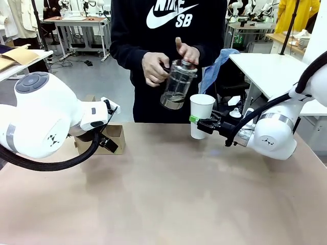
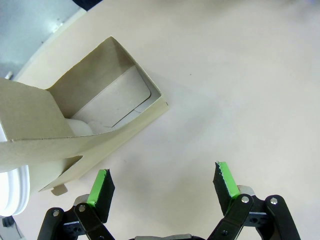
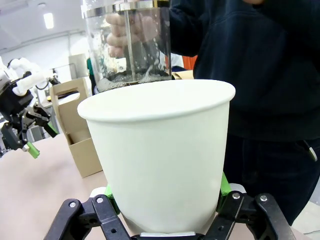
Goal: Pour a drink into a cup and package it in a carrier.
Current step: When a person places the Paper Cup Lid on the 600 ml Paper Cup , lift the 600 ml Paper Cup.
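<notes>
Robot's right gripper [image 1: 200, 124] grips the white cup [image 1: 202, 108] low on its wall, holding it upright. Just above and behind the cup, a person's hands [image 1: 155, 69] hold the glass jug [image 1: 179, 81], a little dark drink [image 1: 172, 103] in its bottom. Well to the cup's left are the carrier [image 2: 100, 100] and the left gripper [image 2: 162, 182], fingers spread wide and empty.

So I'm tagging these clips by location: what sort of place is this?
Likely a robotics lab: white robot arms share the table with a person, workbenches stand behind, and cables trail across the grey floor.
</notes>
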